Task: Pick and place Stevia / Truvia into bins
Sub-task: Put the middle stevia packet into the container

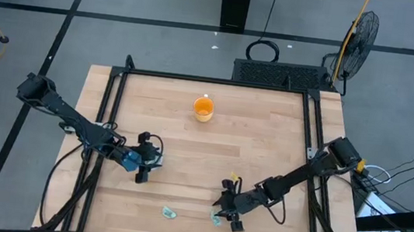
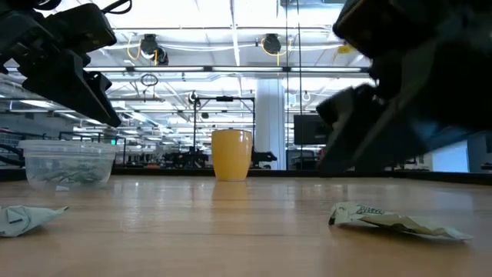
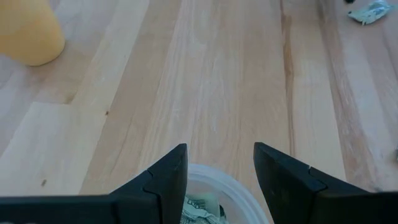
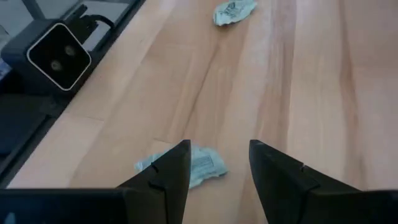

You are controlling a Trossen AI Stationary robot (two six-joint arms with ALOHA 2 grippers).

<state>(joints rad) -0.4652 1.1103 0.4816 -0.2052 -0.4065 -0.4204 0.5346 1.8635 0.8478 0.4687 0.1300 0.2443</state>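
The right gripper hangs low near the desk's front edge, a little right of centre, jaws parted and empty, with one crumpled Stevia packet lying on the wood just under and ahead of its fingertips. A second packet sits a little further along that front edge towards the left, clear of both arms. Over on the left half of the desk, the left gripper hovers right above the clear cup, fingers spread and holding nothing. Inside that cup, packets already dropped in show through the gap, and the low view confirms a small pile behind the clear wall. The orange cup stands upright towards the back edge, roughly central, well apart from the action.
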